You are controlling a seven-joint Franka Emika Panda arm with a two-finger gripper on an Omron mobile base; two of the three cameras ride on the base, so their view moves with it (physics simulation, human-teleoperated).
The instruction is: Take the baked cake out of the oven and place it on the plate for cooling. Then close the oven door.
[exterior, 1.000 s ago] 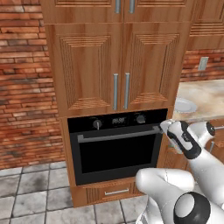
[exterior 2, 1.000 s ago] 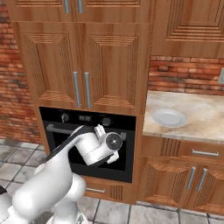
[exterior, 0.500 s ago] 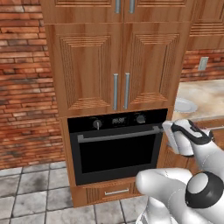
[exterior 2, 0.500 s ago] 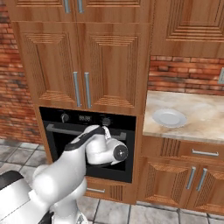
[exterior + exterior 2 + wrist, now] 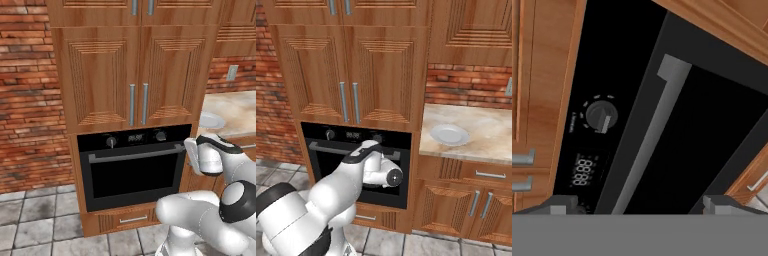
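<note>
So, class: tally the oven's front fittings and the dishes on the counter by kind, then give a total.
Round knobs on the oven: 2
Digital display: 1
Silver bar handle on the oven door: 1
White plate on the counter: 1
Total: 5

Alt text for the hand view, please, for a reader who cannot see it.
Close, rolled view of the shut black oven door, its silver handle running diagonally between the open gripper's two fingertips at the bottom. Beside the handle sit a round knob and a digital display, with wooden cabinet along the edges.
</note>
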